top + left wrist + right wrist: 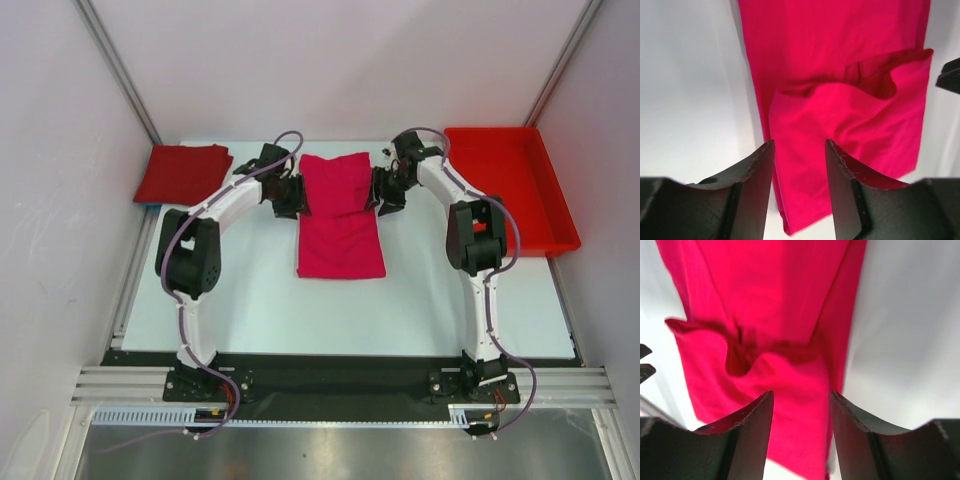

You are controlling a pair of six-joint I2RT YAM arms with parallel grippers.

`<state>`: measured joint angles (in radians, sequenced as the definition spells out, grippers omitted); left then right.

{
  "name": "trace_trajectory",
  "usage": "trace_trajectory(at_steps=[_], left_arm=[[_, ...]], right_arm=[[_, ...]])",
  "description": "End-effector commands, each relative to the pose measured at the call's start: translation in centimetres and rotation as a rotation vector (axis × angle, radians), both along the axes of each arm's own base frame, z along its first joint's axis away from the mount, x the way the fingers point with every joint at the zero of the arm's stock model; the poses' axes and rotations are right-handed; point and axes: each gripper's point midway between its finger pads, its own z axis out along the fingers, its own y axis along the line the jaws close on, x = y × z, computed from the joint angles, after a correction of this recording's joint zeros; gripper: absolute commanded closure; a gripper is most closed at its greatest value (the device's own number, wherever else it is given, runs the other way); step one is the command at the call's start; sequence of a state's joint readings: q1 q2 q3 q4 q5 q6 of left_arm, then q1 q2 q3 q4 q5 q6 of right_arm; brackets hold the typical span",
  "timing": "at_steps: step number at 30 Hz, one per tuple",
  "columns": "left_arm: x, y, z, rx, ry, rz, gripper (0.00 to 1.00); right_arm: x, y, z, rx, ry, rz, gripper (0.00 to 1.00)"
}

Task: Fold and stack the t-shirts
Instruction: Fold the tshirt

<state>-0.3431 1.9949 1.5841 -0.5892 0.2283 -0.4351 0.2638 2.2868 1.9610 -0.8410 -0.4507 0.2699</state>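
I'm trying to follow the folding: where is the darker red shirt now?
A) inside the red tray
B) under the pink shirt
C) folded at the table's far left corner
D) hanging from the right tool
C: the darker red shirt lies folded at the far left corner, apart from the red tray on the right.
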Motion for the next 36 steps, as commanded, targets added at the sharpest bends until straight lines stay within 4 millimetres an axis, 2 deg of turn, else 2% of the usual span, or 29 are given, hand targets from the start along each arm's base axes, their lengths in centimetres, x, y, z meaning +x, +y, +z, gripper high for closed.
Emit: trace_trajectory(at_steps=[1,6,12,18,21,26,27,28,30,36], left_arm=[[2.0,0.0,-0.1,0.035,-0.045,-0.030,0.50],[2.6,-0.5,-0.9,0.024,-0.025,-0.034,0.54],[2.9,-0.5,-1.3,0.013,-0.019,-0.029,0.57],[3.3,-0.7,-1.5,-0.024,-0.014,-0.027,0.64],[3.3,-0.6,-1.6,-0.035,-0.004,-0.021,0.75],[3.7,-0.3,-1.6,-0.047,-0.008,-0.016,0.86],[3.8,-0.3,-1.6,-0.047,-0.008,-0.014,0.94],[3.8,-0.2,-1.7,-0.048,-0.008,-0.013,0.99],[4.2,-0.2,-1.7,-0.045,-0.014,-0.011,1.00],[4.9,0.3,-0.7,-0.037,-0.059,0.009,1.00]], right_arm=[[2.2,-0.6,0.9,-0.037,-0.079,0.022,0.46],[2.3,-0.6,-0.2,-0.042,-0.050,0.024,0.49],[2.0,0.1,-0.5,-0.020,-0.044,0.041,0.55],[2.0,0.9,-0.9,0.017,-0.023,0.033,0.63],[2.1,1.4,-0.9,0.040,-0.018,0.030,0.73],[2.5,1.2,-0.7,0.047,-0.019,0.012,0.82],[2.7,1.1,-0.7,0.048,-0.020,0.007,0.89],[2.8,0.9,-0.6,0.049,-0.019,-0.001,0.92],[3.3,0.5,-0.2,0.038,-0.037,-0.019,1.00],[4.7,-0.6,1.1,0.015,-0.090,-0.057,1.00]])
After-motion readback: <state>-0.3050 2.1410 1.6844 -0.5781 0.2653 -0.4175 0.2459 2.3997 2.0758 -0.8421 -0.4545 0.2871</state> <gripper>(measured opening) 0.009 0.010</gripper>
